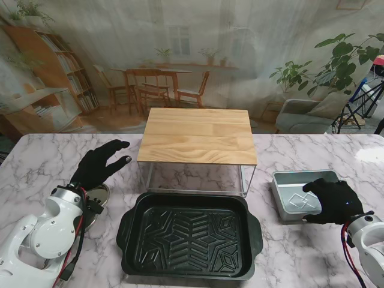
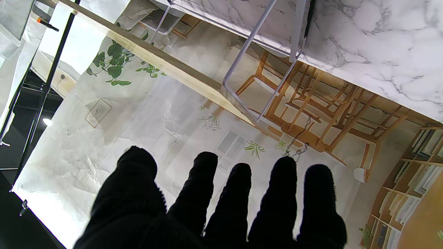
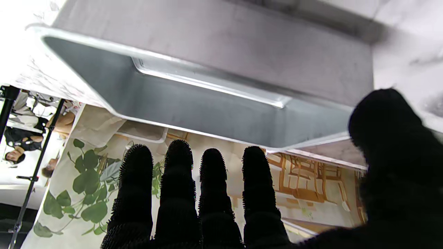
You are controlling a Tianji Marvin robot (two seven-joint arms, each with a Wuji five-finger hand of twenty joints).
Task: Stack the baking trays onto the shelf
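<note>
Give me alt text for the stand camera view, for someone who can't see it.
A black baking tray sits on a marble table in front of a wood-topped wire shelf. The right hand reaches over a small silver tray; the left hand hovers open on the left.

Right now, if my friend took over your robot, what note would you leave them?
Left hand: open, holding nothing, hovering left of the shelf.
Right hand: fingers spread over the silver tray, not clearly gripping it.
Black tray: on the table, nearer to me than the shelf.
Silver tray: on the table, right of the shelf.
Done: nothing on the shelf yet.
Left: stack both trays on top.
</note>
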